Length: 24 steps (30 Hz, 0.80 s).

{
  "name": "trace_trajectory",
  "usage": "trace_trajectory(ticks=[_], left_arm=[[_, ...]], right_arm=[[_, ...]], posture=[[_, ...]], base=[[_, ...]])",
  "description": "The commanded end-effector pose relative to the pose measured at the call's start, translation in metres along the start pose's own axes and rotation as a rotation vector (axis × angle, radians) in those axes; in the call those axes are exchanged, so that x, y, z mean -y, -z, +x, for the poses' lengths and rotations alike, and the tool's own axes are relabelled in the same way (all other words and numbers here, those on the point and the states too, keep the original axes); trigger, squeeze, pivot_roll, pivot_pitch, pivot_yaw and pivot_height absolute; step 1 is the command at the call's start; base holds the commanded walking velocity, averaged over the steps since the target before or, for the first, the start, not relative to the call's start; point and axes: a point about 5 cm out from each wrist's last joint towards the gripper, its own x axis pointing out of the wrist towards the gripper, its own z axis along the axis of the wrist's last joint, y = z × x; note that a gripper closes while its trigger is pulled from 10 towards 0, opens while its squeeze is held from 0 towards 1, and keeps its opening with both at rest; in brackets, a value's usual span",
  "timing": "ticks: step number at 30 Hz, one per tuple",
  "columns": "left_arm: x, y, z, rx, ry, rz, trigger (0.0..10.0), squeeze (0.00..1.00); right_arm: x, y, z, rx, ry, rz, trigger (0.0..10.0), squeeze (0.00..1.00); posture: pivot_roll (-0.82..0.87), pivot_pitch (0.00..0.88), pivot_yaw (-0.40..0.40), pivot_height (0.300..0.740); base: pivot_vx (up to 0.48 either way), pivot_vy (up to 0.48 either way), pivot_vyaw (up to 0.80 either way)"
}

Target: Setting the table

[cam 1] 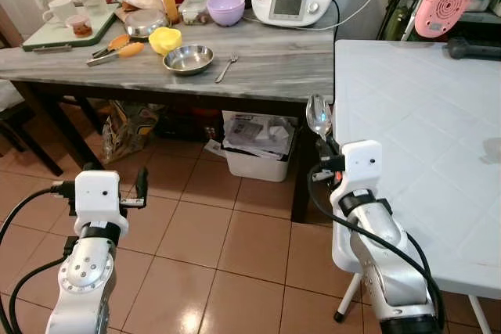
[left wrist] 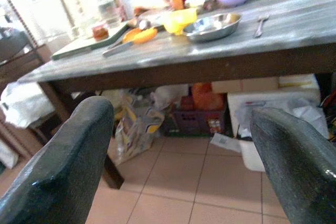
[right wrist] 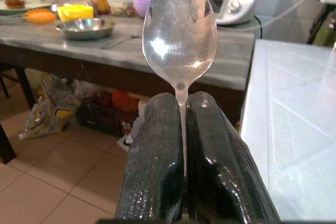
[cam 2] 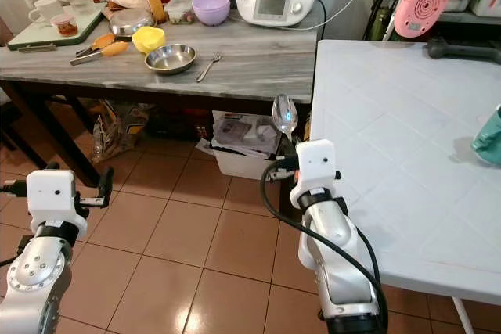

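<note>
Right now the right gripper (right wrist: 181, 129) has its jaws clamped tight on the handle of a spoon (right wrist: 180, 30), bowl pointing upward, held beside the near-left edge of the white worktop (cam 1: 423, 131). Over on the left, the left gripper (left wrist: 178, 145) hangs above the tiled floor (cam 1: 235, 248) with its jaws spread wide and nothing between them. Farther off, the grey worktop (cam 1: 266, 60) carries a steel bowl (cam 1: 188, 59), a fork (cam 1: 227, 68), a yellow cup (cam 1: 165, 39) and a purple bowl (cam 1: 225, 8).
</note>
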Motion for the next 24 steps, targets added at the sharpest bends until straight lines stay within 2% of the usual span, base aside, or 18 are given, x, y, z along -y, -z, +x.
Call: trace_trajectory(ticks=[1,6,10,19,24], left_arm=[[0.003,0.001,0.002,-0.007,0.022,-0.006,10.0,0.00],[0.020,-0.001,0.007,-0.003,0.076,-0.042,10.0,0.00],[0.025,-0.004,0.010,0.012,0.098,-0.042,10.0,0.00],[0.026,-0.005,0.012,0.016,0.097,-0.037,10.0,0.00],[0.027,-0.003,0.008,0.004,0.095,-0.042,10.0,0.00]], right_arm=[[0.000,-0.005,-0.002,0.019,0.003,-0.004,10.0,0.00],[0.002,-0.003,-0.006,0.015,0.029,0.001,10.0,0.00],[0.002,-0.004,-0.006,0.016,0.035,0.000,10.0,0.00],[0.004,-0.005,-0.003,0.020,0.035,-0.009,10.0,0.00],[0.004,-0.006,-0.002,0.025,0.035,-0.011,10.0,0.00]], posture=[[-0.12,0.067,0.109,0.740],[-0.13,0.064,0.121,0.740],[-0.14,0.065,0.131,0.740],[-0.14,0.061,0.122,0.740],[-0.14,0.061,0.122,0.740]], base=[[0.000,0.000,0.00],[0.000,0.000,0.00],[0.000,0.204,0.00],[0.000,0.473,0.00],[0.000,0.480,0.00]])
